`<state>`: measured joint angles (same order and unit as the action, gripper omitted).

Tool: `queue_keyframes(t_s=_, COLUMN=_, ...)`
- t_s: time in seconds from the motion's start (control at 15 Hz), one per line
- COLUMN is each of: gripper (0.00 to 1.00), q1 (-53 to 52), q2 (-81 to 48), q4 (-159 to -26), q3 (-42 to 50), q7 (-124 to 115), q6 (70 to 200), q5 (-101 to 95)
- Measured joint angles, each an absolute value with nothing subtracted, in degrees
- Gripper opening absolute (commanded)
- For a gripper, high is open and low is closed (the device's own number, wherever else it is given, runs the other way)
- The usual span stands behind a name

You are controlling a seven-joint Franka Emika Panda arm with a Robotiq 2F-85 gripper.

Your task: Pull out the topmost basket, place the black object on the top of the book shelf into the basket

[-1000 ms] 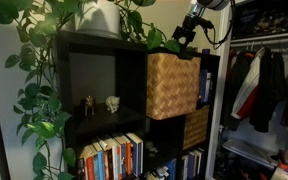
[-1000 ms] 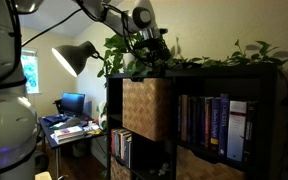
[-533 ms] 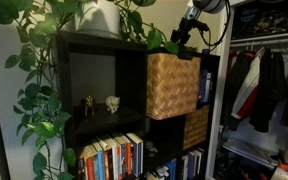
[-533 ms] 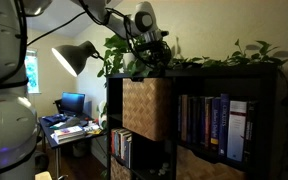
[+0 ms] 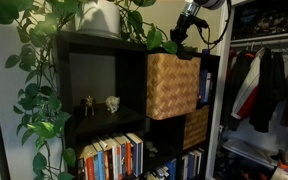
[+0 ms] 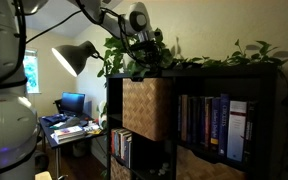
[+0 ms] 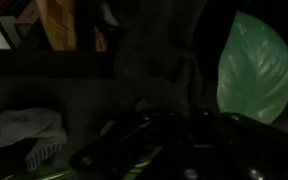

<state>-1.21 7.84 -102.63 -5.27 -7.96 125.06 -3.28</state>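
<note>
The topmost basket (image 5: pixel 172 85) (image 6: pixel 147 108), tan woven wicker, juts forward out of its upper compartment in the black book shelf (image 5: pixel 102 52) (image 6: pixel 234 72). In both exterior views my gripper (image 5: pixel 183 37) (image 6: pixel 148 52) hangs just over the shelf top, above the basket and among the plant leaves. The wrist view is very dark and blurred. My gripper (image 7: pixel 174 135) fills its lower part as a black mass, and I cannot make out how the jaws stand. I cannot separate the black object from the gripper in any view.
Trailing green leaves (image 5: pixel 39 95) (image 6: pixel 239 55) cover the shelf top, and one large leaf (image 7: pixel 256 65) sits close to the gripper. A darker wicker basket (image 5: pixel 195 127) fills a lower compartment. Books (image 5: pixel 112 157) (image 6: pixel 212 122) fill other cubes. A desk lamp (image 6: pixel 76 57) stands behind.
The gripper has sunk slightly toward the shelf top and shifted a little sideways among the leaves. The basket has not moved.
</note>
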Motion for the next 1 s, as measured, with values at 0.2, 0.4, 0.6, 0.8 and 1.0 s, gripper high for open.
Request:
queue_keyframes(t_s=0.2, gripper=0.05, q1=-1.5, q2=10.0, q4=-104.1, q3=-6.7, q7=-11.0, q6=122.4, q5=-3.8)
queue_keyframes(t_s=0.4, gripper=0.05, q1=-1.8, q2=12.1, q4=-106.8, q3=-7.9, q7=-12.0, q6=121.5, q5=-3.7)
queue_keyframes(t_s=0.6, gripper=0.04, q1=-2.0, q2=13.3, q4=-110.0, q3=-8.1, q7=-12.2, q6=123.0, q5=-3.7)
queue_keyframes(t_s=0.8, gripper=0.33, q1=-1.9, q2=13.4, q4=-113.7, q3=-7.8, q7=-12.3, q6=129.5, q5=-4.3)
queue_keyframes(t_s=1.0, gripper=0.51, q1=-1.8, q2=13.5, q4=-115.7, q3=-7.8, q7=-13.0, q6=131.9, q5=-4.8)
